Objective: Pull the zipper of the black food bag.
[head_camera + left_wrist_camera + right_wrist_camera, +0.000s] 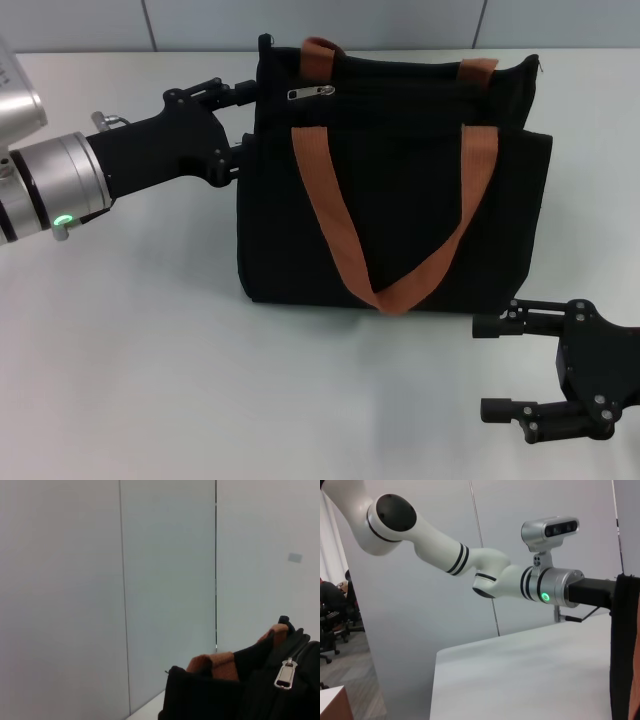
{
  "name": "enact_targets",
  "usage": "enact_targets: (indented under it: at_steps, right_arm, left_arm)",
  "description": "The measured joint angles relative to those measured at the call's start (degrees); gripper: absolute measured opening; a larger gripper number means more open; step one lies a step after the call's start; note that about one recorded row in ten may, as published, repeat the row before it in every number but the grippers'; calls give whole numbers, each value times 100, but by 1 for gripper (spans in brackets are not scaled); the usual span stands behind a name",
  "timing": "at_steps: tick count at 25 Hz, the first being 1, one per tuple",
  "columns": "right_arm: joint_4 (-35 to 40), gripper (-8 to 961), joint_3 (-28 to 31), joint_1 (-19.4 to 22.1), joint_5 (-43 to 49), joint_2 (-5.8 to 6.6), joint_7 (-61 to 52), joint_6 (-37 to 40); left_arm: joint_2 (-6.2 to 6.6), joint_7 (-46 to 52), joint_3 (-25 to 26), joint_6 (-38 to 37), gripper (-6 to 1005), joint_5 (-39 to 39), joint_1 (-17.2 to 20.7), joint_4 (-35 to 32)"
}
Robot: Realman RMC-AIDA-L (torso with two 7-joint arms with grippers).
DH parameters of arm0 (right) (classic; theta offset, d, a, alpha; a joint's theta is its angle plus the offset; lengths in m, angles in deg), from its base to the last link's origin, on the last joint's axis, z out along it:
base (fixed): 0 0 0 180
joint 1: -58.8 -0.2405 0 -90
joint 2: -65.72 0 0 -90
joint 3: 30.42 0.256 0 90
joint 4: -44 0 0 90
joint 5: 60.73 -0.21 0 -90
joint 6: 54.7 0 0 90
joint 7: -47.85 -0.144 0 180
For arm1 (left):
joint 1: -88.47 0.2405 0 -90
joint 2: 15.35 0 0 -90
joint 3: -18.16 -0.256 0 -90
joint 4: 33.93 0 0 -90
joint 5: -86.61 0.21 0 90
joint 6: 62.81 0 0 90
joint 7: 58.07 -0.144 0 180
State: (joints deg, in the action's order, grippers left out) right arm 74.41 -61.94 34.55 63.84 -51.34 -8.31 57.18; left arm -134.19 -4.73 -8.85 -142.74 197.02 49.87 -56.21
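From the head view, the left gripper (243,118) presses against the black food bag (400,200) at its far-left corner (grip unclear); the zipper (311,92) lies just right, track running rightward. The right gripper (495,368) waits open, near-right. From the left wrist, the zipper (285,674) dangles close.

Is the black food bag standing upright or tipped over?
Upright: the black food bag stands on its base on the table, front handle hanging down, zipper near the top edge.

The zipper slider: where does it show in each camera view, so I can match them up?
Head view: the zipper lies on the black food bag, at its upper edge near the left gripper.
Left wrist view: the zipper hangs near the lower right corner.
Right wrist view: not in it.
Shared landmark: the orange strap handle beside it.
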Motion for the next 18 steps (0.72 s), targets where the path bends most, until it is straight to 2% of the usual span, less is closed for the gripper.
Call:
enact_targets:
  at_steps: [6, 11, 13, 16, 18]
  right_arm:
    - [-1, 800, 29, -1, -248, -2, 0, 124]
    - [-180, 800, 170, 13, -764, 24, -94, 375]
    - [-309, 800, 313, 1, -1171, 36, -453, 529]
    - [-329, 800, 336, -61, -1386, 37, -863, 601]
    - [-320, 800, 341, -208, -1669, 35, -1677, 629]
  left_arm:
    - [5, -250, 30, -40, 686, -357, 80, 64]
    - [38, -291, 4, -424, 656, -510, 190, 38]
    - [47, -292, 5, -803, 432, -512, 224, 11]
    - [47, -292, 4, -1004, 295, -513, 198, 8]
    - [39, -280, -10, -1123, 203, -516, 105, 1]
